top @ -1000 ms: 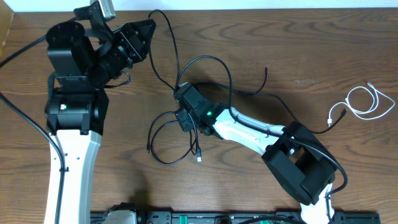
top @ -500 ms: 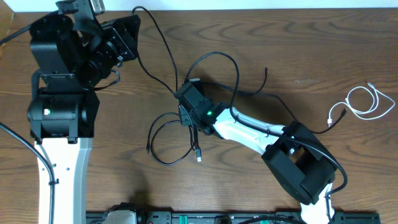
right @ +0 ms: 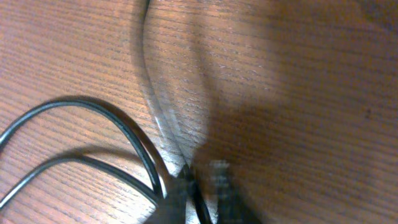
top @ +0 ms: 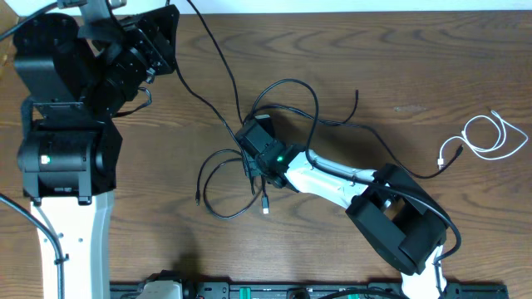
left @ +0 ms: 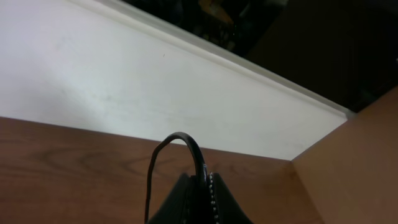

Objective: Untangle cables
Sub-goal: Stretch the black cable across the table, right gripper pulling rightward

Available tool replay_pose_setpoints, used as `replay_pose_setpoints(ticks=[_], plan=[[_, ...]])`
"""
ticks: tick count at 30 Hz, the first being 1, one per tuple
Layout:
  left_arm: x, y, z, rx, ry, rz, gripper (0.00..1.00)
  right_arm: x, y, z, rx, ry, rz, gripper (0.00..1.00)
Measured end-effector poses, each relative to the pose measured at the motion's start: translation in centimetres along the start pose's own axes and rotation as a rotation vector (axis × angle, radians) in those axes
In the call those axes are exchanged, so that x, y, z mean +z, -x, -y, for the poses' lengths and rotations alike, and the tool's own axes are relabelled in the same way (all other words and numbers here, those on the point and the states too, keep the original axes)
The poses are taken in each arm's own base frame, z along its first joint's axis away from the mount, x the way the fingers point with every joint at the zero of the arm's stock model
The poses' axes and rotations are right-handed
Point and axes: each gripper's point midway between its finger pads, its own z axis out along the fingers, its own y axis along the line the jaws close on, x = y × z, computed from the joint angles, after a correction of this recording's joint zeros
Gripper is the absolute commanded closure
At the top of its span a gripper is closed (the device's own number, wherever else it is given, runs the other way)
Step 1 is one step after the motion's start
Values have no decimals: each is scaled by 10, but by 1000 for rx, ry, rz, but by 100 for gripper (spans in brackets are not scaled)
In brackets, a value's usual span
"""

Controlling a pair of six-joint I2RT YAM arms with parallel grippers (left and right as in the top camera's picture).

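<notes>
Black cord fills the near view: in the right wrist camera two strands of the black cables [right: 134,140] converge into the right tool [right: 198,186], whose fingers look pinched together on them, low against the wooden counter [right: 298,74]. Overhead, that tool [top: 259,141] sits at the knot in the middle of the counter [top: 399,66], with loops trailing to 7 o'clock and arcing to 1 o'clock.

Farther off, at 10 o'clock, the left tool [top: 158,37] is clamped on one strand; its wrist view shows the cord [left: 186,152] bent over closed fingertips. Since a second ago the left arm has swung further toward the far left corner, drawing that strand out longer and straighter from the knot. The right tool has barely shifted, only now closing on the cables. Judgement: one cable is being pulled free of the tangle, not yet clear.

White cable [top: 486,137] lies coiled at 3 o'clock, apart and unmoved.
</notes>
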Motion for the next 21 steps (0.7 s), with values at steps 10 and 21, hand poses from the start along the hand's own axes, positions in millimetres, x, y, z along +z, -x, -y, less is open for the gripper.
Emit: replay_pose_setpoints(ticks=[10,21], plan=[[-4,-47,-70,-60,347,-165,93,-15,-15,60,22,-204,-106,99],[13,-123,-200,-33,893,-463,93,-193,49,213,250,-437,20,99]])
